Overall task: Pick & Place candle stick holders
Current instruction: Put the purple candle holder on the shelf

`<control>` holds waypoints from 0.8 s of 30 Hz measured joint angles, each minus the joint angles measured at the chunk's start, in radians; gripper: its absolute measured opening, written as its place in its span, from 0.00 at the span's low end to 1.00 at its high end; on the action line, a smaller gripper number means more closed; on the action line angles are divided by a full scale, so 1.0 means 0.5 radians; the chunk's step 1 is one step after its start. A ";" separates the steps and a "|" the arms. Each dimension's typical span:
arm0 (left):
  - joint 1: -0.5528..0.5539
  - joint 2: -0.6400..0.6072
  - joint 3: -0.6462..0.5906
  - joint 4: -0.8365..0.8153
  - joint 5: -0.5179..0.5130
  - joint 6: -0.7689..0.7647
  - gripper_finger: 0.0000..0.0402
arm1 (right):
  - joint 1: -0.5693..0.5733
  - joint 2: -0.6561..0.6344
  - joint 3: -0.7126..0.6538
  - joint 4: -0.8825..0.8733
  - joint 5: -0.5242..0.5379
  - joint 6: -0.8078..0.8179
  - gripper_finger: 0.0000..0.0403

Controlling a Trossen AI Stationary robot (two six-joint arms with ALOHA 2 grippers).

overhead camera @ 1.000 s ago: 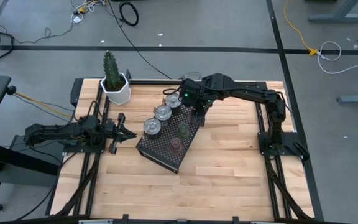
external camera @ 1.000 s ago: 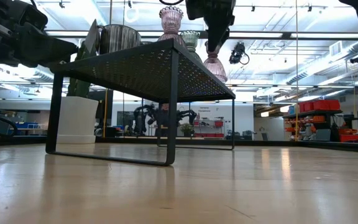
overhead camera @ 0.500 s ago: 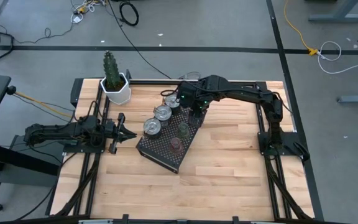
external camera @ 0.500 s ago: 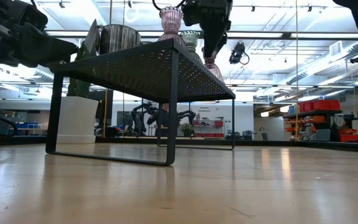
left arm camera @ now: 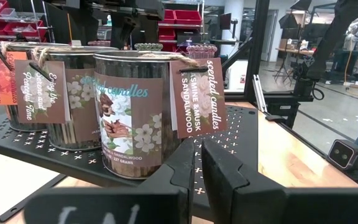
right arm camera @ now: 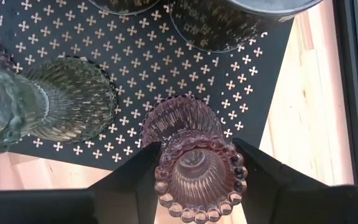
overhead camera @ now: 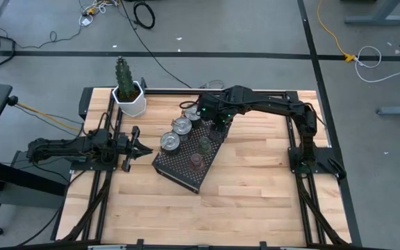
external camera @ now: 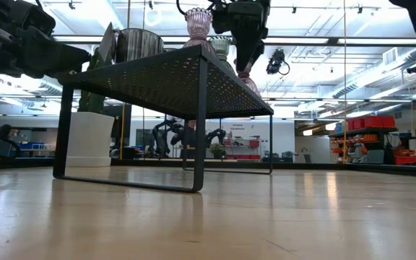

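Over the far end of the black perforated tray (overhead camera: 186,163), the right claw (right arm camera: 194,180) stands part-open, its two fingers clamped on either side of a pinkish glass candle stick holder (right arm camera: 191,158), gripping just under its beaded rim. In the right wrist view the holder's base appears to sit at or just above the tray surface; contact cannot be confirmed. An olive glass holder (right arm camera: 70,99) stands just beside it, and another pink holder (overhead camera: 196,160) sits nearer the tray's middle. Three silver tins (left arm camera: 135,112) with paper tags occupy the tray's other side.

Judgement: ribbed glass, stiff, brittle and likely slippery; hold at the narrow waist, moderate pressure.

The left claw (left arm camera: 197,174) waits closed and empty at the table's left side.
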 joint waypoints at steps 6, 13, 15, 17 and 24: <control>0.000 0.000 0.000 0.000 -0.001 0.000 0.09 | 0.000 0.000 -0.010 0.058 0.000 -0.007 0.42; 0.001 -0.001 -0.001 0.000 -0.001 0.000 0.09 | 0.000 0.001 -0.011 0.051 -0.002 -0.017 0.42; 0.000 0.000 0.000 0.000 -0.001 0.000 0.09 | 0.000 0.001 -0.011 0.050 -0.003 -0.020 0.42; 0.001 -0.001 0.000 0.000 -0.001 -0.001 0.09 | 0.000 0.001 -0.012 0.048 -0.006 -0.022 0.42; 0.000 0.000 0.000 0.000 -0.001 0.000 0.09 | -0.001 0.023 -0.025 0.017 -0.024 -0.081 0.50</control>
